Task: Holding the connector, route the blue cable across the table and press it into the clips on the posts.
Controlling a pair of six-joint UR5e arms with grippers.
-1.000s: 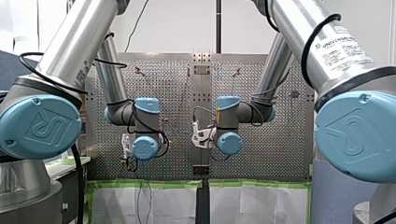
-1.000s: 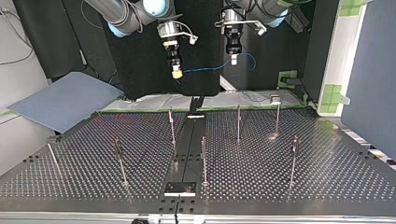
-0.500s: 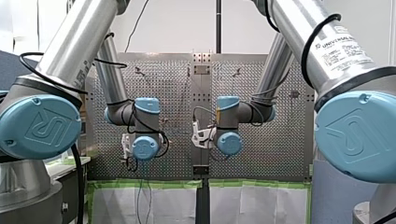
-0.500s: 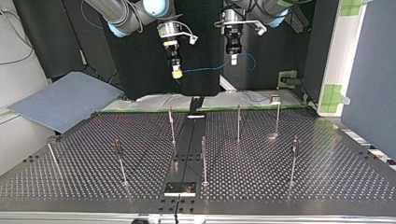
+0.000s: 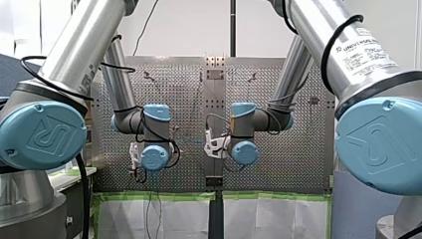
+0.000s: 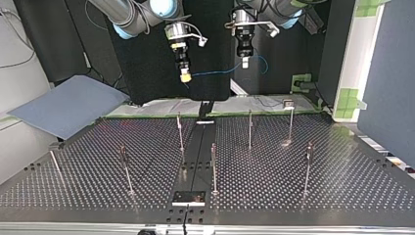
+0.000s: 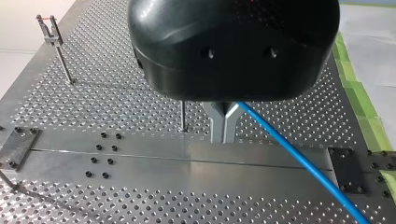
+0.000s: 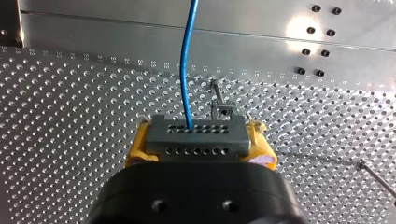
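Upright posts stand scattered across the table.

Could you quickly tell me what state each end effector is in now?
My left end effector: closed on the blue cable.
My right end effector: closed on the connector.

The left gripper's black body hides the top of its fingers and where the cable meets them. The cable's far end is cut off. The connector covers most of the right gripper's yellow pads.
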